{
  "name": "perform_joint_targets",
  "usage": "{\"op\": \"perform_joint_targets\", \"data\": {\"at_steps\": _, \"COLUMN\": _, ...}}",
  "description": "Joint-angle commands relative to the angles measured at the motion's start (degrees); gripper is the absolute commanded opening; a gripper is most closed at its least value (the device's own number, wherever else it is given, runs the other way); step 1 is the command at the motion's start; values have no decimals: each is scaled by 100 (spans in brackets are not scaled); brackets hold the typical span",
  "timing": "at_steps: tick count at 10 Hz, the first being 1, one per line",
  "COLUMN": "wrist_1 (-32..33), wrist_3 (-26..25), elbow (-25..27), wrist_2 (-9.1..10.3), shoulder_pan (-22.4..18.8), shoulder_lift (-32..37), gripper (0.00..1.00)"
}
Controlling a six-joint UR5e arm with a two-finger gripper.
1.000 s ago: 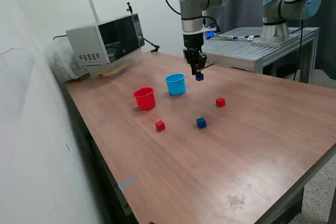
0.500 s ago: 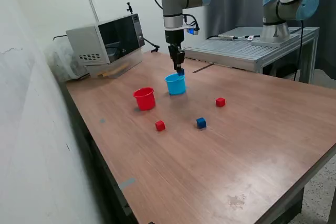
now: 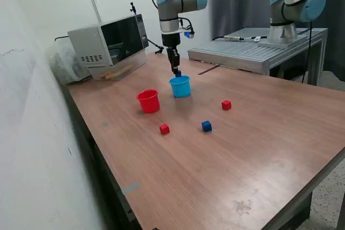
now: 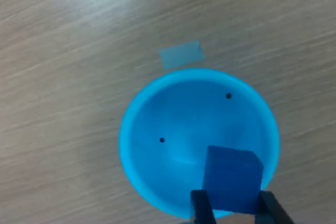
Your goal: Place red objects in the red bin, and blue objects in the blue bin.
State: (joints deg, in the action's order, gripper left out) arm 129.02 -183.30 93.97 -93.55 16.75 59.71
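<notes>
My gripper point(image 3: 176, 71) hangs just above the light-blue cup point(image 3: 180, 86), shut on a dark-blue cube point(image 4: 232, 180). In the wrist view the cube sits between the fingertips point(image 4: 201, 209) over the open mouth of the light-blue cup point(image 4: 173, 124), which looks empty inside. The red cup point(image 3: 148, 101) stands at the blue cup's side, toward the exterior view's left. On the table lie a second dark-blue cube point(image 3: 206, 126) and two red cubes point(image 3: 164, 129) point(image 3: 226, 104).
A grey microwave-like box point(image 3: 108, 44) stands at the back of the wooden table point(image 3: 242, 154). A second arm point(image 3: 294, 9) is mounted on a metal bench point(image 3: 253, 52) at the exterior view's right. A pale tape patch point(image 4: 181, 54) lies beside the blue cup.
My gripper has carried the dark-blue cube toward the exterior view's left, from beside the light-blue cup to right above it.
</notes>
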Motion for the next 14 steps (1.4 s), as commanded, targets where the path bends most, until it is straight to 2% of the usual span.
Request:
{"op": "perform_joint_targets", "data": {"at_steps": 1, "wrist_1": 0, "wrist_3": -4, "elbow": 25, "wrist_2": 4, "shoulder_pan": 30, "shoulder_lift": 14, "gripper": 100}}
{"op": "perform_joint_targets", "data": {"at_steps": 4, "wrist_1": -17, "wrist_3": 40, "elbow": 43, "wrist_2": 4, "shoulder_pan": -48, "shoulder_lift": 84, "gripper": 100}}
{"op": "perform_joint_targets", "data": {"at_steps": 5, "wrist_1": -131, "wrist_3": 40, "elbow": 60, "wrist_2": 4, "shoulder_pan": -127, "shoulder_lift": 302, "gripper": 100}}
{"op": "perform_joint_targets", "data": {"at_steps": 8, "wrist_1": -553, "wrist_3": -12, "elbow": 87, "wrist_2": 13, "shoulder_pan": -1222, "shoulder_lift": 1128, "gripper": 100}}
{"op": "perform_joint_targets", "data": {"at_steps": 10, "wrist_1": -834, "wrist_3": -178, "elbow": 78, "wrist_2": 39, "shoulder_pan": -1961, "shoulder_lift": 1367, "gripper": 100}}
{"op": "perform_joint_targets", "data": {"at_steps": 12, "wrist_1": -914, "wrist_3": -826, "elbow": -158, "wrist_2": 48, "shoulder_pan": -2437, "shoulder_lift": 1359, "gripper": 100}}
{"op": "perform_joint_targets", "data": {"at_steps": 14, "wrist_1": -844, "wrist_3": -1241, "elbow": -343, "wrist_2": 56, "shoulder_pan": -2588, "shoulder_lift": 1298, "gripper": 100}}
